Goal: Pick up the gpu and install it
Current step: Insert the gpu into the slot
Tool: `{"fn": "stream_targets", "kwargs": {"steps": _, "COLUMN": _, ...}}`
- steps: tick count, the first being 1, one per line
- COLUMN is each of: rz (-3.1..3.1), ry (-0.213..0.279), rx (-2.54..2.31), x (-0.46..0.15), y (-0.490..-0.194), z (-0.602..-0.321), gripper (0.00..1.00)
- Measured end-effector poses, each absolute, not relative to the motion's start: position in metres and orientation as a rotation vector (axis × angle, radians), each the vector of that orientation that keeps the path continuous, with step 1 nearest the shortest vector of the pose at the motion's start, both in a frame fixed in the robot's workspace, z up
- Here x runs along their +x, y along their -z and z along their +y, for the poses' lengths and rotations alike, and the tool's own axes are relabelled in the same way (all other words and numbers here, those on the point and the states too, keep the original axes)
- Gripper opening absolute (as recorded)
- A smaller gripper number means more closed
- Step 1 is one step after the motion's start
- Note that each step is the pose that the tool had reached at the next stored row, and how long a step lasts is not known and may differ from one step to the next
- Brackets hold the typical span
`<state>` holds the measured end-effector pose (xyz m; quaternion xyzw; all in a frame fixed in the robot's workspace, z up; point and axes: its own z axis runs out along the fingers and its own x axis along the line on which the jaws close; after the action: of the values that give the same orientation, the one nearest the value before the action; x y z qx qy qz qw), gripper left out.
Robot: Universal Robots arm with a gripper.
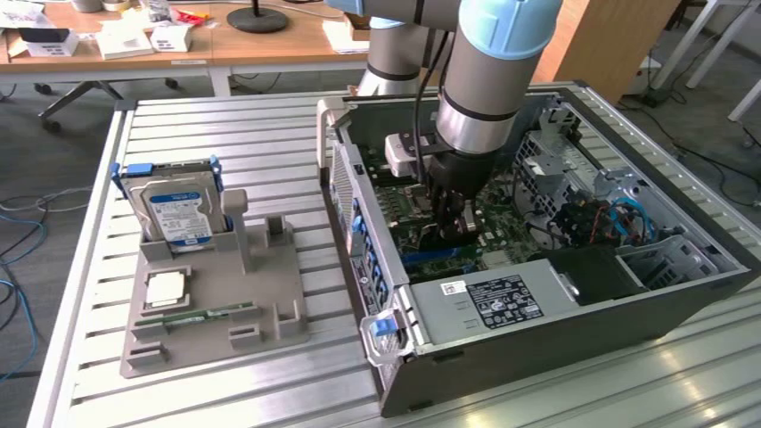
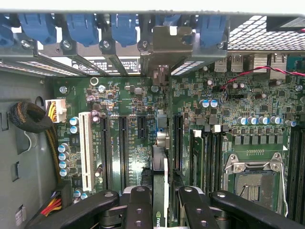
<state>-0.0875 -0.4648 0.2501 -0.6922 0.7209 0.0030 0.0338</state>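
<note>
Nearest the exterior camera is the corner of the open computer case, which lies on its side along the exterior view's right edge of the slatted metal tabletop. A power supply sits in that end of the case. Beyond it the arm reaches down inside, with the gripper low over the green motherboard. The arm's bulk blocks the sight of what it carries. Toward the tabletop's opposite edge, a grey holder carries an upright hard drive, plus a processor chip and a memory stick lying flat.

From the wrist, the black fingers stand on either side of the gpu, seen edge-on, and appear clamped on it. The card runs across the motherboard between black expansion slots. Its silver bracket is at the case's rear wall among blue latches. A white slot, a sleeved cable bundle and the processor socket flank it.
</note>
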Motion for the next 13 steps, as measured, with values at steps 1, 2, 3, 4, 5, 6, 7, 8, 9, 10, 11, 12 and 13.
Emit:
{"fn": "stream_targets", "kwargs": {"steps": 1, "rz": 2.217, "ry": -0.009, "rx": -2.129, "x": -0.0875, "y": -0.2501, "z": -0.4649, "gripper": 0.26}}
{"fn": "stream_targets", "kwargs": {"steps": 2, "rz": 2.217, "ry": -0.009, "rx": -2.129, "x": -0.0875, "y": -0.2501, "z": -0.4651, "gripper": 0.26}}
{"fn": "stream_targets", "kwargs": {"steps": 3, "rz": 2.217, "ry": -0.009, "rx": -2.129, "x": -0.0875, "y": -0.2501, "z": -0.4654, "gripper": 0.26}}
{"fn": "stream_targets", "kwargs": {"steps": 4, "rz": 2.217, "ry": -0.009, "rx": -2.129, "x": -0.0874, "y": -0.2501, "z": -0.4656, "gripper": 0.26}}
{"fn": "stream_targets", "kwargs": {"steps": 5, "rz": 2.217, "ry": -0.009, "rx": -2.129, "x": -0.0873, "y": -0.2501, "z": -0.4658, "gripper": 0.26}}
{"fn": "stream_targets", "kwargs": {"steps": 6, "rz": 2.217, "ry": -0.009, "rx": -2.129, "x": -0.0872, "y": -0.2501, "z": -0.4661, "gripper": 0.26}}
{"fn": "stream_targets", "kwargs": {"steps": 7, "rz": 2.217, "ry": -0.009, "rx": -2.129, "x": -0.0872, "y": -0.2501, "z": -0.4661, "gripper": 0.26}}
{"fn": "stream_targets", "kwargs": {"steps": 8, "rz": 2.217, "ry": -0.009, "rx": -2.129, "x": -0.0872, "y": -0.2501, "z": -0.4661, "gripper": 0.26}}
{"fn": "stream_targets", "kwargs": {"steps": 9, "rz": 2.217, "ry": -0.009, "rx": -2.129, "x": -0.0872, "y": -0.2501, "z": -0.4661, "gripper": 0.26}}
{"fn": "stream_targets", "kwargs": {"steps": 10, "rz": 2.217, "ry": -0.009, "rx": -2.129, "x": -0.0872, "y": -0.2501, "z": -0.4661, "gripper": 0.26}}
{"fn": "stream_targets", "kwargs": {"steps": 11, "rz": 2.217, "ry": -0.009, "rx": -2.129, "x": -0.0872, "y": -0.2501, "z": -0.4661, "gripper": 0.26}}
{"fn": "stream_targets", "kwargs": {"steps": 12, "rz": 2.217, "ry": -0.009, "rx": -2.129, "x": -0.0872, "y": -0.2501, "z": -0.4661, "gripper": 0.26}}
{"fn": "stream_targets", "kwargs": {"steps": 13, "rz": 2.217, "ry": -0.009, "rx": -2.129, "x": -0.0871, "y": -0.2501, "z": -0.4661, "gripper": 0.26}}
